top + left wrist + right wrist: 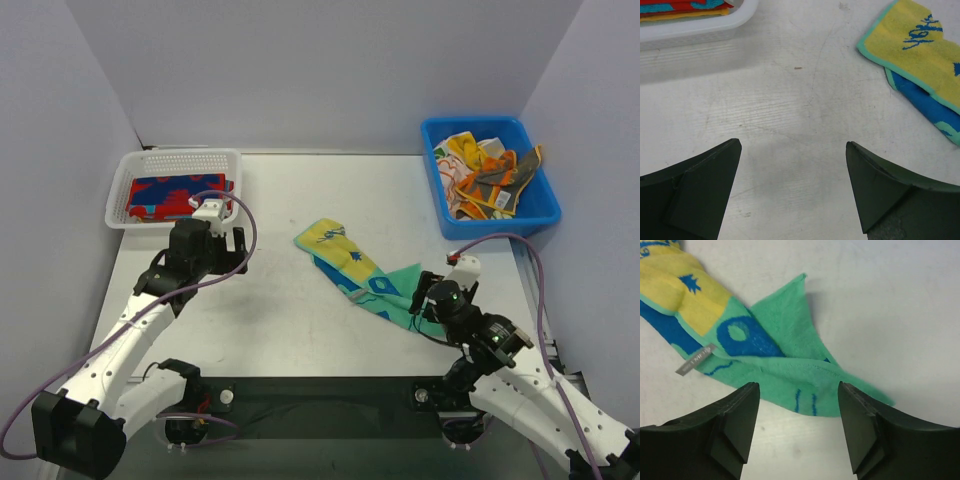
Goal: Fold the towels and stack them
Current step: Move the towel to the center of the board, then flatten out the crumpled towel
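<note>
Fingers of the left gripper stand wide apart with only bare table between them. Its wrist view catches the yellow end of the teal-and-yellow towel at 2 o'clock and a corner of the white mesh basket at 11 o'clock. The right gripper has its jaws parted with nothing pinched, and the towel's green edge lies on the table just beyond the tips. That wrist view shows the small grey label and the loose green flap pointing to 12 o'clock. From above, the towel runs as a crumpled strip from the table's centre toward 5 o'clock, a red-and-blue towel lies in the basket at 10 o'clock, and crumpled towels fill the blue bin at 2 o'clock.
</note>
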`<state>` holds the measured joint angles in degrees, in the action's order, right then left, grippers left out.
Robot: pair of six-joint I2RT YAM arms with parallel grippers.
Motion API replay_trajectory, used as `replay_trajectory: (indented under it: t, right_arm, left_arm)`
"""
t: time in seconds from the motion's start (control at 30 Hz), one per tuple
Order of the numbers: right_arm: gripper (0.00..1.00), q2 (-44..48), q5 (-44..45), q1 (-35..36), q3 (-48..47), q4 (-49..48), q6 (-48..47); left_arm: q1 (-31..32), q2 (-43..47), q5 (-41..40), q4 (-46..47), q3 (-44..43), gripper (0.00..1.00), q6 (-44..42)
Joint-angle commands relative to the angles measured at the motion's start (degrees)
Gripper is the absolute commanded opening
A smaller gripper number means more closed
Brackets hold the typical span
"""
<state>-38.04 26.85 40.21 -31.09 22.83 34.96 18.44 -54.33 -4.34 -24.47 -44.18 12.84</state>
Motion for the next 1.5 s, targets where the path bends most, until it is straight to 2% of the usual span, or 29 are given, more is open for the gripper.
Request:
replay_trajectory:
  t: [0.0,0.07,0.13,0.17,0.23,0.27,0.43,0.5,0.7,0.83,1.13,1.17,1.47]
  right_arm:
    - [0.66,8.2,0.8,0.2,0.6,18.4,8.9]
    - [0.71,8.3,-2.9,0.6,0.0,17.6,5.7]
    - [0.71,5.7,-5.0,0.6,-3.3,13.8,2.1]
    - [0.71,3.7,-8.4,0.6,-4.9,12.0,-4.4]
    - [0.7,-4.7,-12.5,0.6,-8.4,7.4,-11.7]
    - [0.7,-11.9,-14.7,0.7,-13.2,6.9,-16.8]
    - [0.62,-31.2,-20.4,1.9,-26.5,1.7,-29.6]
    - [0.6,-40.1,-24.3,2.7,-32.8,-1.5,-34.0]
    - [0.59,-62.2,-30.1,5.3,-48.0,-5.1,-41.7]
    - [0.59,-75.3,-32.1,5.8,-60.2,-5.4,-45.2]
    - [0.56,-89.9,-26.9,6.3,-73.0,-6.1,-47.7]
    - [0.56,-90.6,-23.5,6.5,-73.7,-6.3,-48.5]
    - [0.53,-96.2,-12.7,8.5,-76.3,-7.4,-50.3]
  left_arm:
    - [0.3,-1.7,4.1,3.5,-1.1,0.97,2.7]
    - [0.5,-3.1,7.4,3.8,-1.3,0.97,5.4]
    - [0.6,-4.4,10.0,4.5,-1.3,0.97,6.7]
    - [0.6,-4.6,10.1,4.3,-1.4,0.97,7.0]
    - [0.6,-4.6,8.4,2.7,-2.0,0.97,6.8]
    - [0.5,-4.3,7.3,2.2,-2.3,0.97,6.1]
    - [-0.2,-3.4,-2.7,-0.6,-2.3,0.97,6.0]
    - [-1.1,-3.9,-4.1,-1.2,-1.4,0.97,6.7]
    - [-6.5,-8.1,-2.3,-4.3,-2.4,0.97,7.2]
    - [-7.6,-7.1,-1.1,-4.1,-2.0,0.97,7.7]
    - [-7.9,-6.0,0.2,-3.9,-1.5,0.97,8.0]
    - [-7.8,-5.9,0.5,-3.8,-1.5,0.97,8.0]
    - [-8.1,-4.4,1.3,-3.2,-1.1,0.97,8.3]
